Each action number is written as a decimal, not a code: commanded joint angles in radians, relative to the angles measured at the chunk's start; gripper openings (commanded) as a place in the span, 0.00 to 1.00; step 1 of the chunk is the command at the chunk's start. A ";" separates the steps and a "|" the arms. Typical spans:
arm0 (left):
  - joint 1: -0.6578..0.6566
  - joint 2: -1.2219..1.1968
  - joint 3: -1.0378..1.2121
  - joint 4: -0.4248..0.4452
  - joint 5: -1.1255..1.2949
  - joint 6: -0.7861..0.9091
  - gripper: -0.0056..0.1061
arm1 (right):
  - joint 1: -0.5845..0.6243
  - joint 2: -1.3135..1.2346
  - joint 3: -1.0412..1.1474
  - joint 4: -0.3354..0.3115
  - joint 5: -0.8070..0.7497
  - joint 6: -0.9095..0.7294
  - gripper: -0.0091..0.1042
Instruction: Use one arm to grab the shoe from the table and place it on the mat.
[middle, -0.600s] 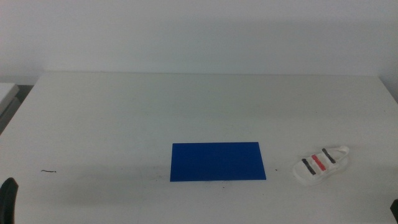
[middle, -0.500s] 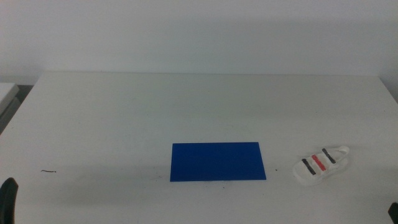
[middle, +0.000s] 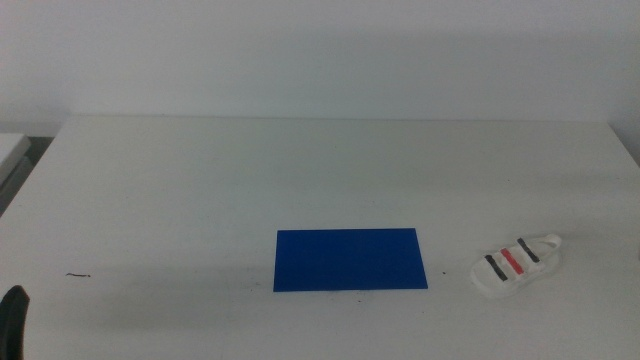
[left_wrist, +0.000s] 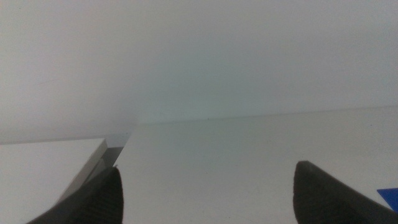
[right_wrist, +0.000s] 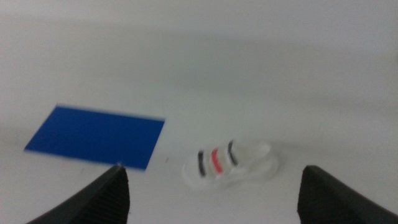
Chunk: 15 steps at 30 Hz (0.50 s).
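Lying untouched on the bench (middle: 200, 180), the shoe (middle: 517, 266) sits at the lower right of the middle view, just right of the mat (middle: 350, 259) and clear of its edge, with bare bench between them. So nothing of the task looks done yet: the grab, the lift, the carry across and the set-down on the blue rectangle are all still ahead.

The right gripper (right_wrist: 214, 214) is the one better placed for the job. In its wrist view the shoe (right_wrist: 230, 163) lies in the lower centre of the frame, between the two dark jaws and somewhat ahead of their tips, with no contact. The jaws stand partly open. The mat (right_wrist: 94, 137) shows at centre left of that frame, beside the shoe's toe end. That picture is blurred, so finer detail of the straps is hard to read.

The left gripper (left_wrist: 205, 211) waits at the lower left corner of the middle view, its jaws spread wide and holding nothing, with only bench, wall and a corner of the mat ahead.
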 joint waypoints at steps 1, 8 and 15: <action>0.001 0.005 0.001 -0.004 -0.012 -0.003 0.89 | -0.006 0.139 -0.108 0.027 0.104 -0.002 0.86; 0.001 0.005 0.001 -0.004 -0.012 -0.003 0.89 | -0.006 0.550 -0.438 0.108 0.379 0.169 0.86; 0.001 0.005 0.001 -0.004 -0.012 -0.003 0.89 | 0.022 0.809 -0.571 0.056 0.463 0.602 0.86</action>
